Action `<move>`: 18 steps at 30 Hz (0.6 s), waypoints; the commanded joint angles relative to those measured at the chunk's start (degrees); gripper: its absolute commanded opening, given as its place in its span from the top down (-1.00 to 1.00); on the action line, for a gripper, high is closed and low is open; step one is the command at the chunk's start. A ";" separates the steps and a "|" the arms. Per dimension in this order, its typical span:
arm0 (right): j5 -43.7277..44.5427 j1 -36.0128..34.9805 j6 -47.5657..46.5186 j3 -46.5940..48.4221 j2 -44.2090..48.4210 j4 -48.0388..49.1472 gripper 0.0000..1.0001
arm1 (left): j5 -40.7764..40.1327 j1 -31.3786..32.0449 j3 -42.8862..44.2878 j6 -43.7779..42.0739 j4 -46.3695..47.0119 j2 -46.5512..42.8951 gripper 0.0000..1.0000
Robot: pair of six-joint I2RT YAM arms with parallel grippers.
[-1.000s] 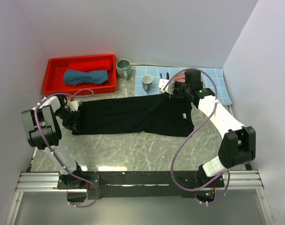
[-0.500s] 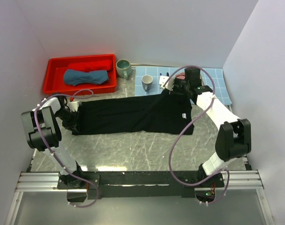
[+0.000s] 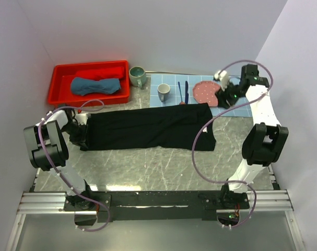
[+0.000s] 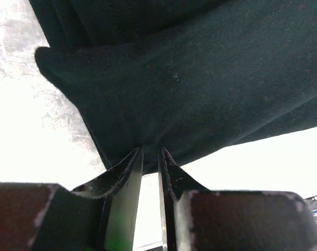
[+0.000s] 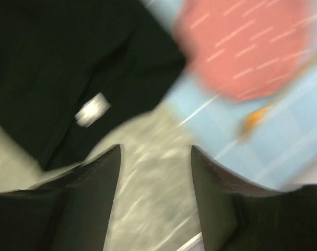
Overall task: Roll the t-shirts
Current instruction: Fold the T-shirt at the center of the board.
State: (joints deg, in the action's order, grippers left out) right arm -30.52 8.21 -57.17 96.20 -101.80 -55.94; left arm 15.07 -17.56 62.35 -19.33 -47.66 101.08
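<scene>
The grey marbled table point(image 3: 148, 167) carries everything, and across its middle the black t-shirt point(image 3: 148, 128) lies spread flat in a long band from left to right, its right end folded down toward the near edge, with a small white label showing there in the right wrist view. At the far left stands a red tray point(image 3: 61, 70) holding the slate-blue rolled t-shirt point(image 3: 95, 86). To its right a blue-checked placemat point(image 3: 236, 108) lies along the far edge, touching the black shirt's upper right corner, and bears a pink plate point(image 3: 205, 92), a grey mug point(image 3: 163, 92) and dark cutlery point(image 3: 183, 91); a green mug point(image 3: 137, 76) sits between tray and mat. The left gripper point(image 4: 147, 151) is nearly closed, poised at the black shirt's left edge low at the table. The right gripper point(image 5: 155, 151) hangs with its jaws wide apart and nothing between them, over the table beside the plate
</scene>
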 commanded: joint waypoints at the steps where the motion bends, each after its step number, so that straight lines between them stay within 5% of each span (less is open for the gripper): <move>1: -2.71 -1.61 -12.34 -5.03 -2.88 -23.95 -0.32 | -3.82 -0.28 -1.62 -0.27 1.34 1.14 0.48; 7: 3.45 -6.00 -17.89 -16.99 1.51 -17.54 -0.33 | -4.00 -0.28 -0.83 0.00 0.90 2.63 0.48; 18: 8.46 -10.05 -20.53 -23.78 0.81 -10.60 -0.31 | -5.14 -0.10 -0.74 1.40 0.90 2.55 0.48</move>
State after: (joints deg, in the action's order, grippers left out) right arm -24.77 -0.23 -75.57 74.11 -103.70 -69.71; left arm 14.72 -17.56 62.43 -18.09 -47.64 101.21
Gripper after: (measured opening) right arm 0.656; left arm 0.259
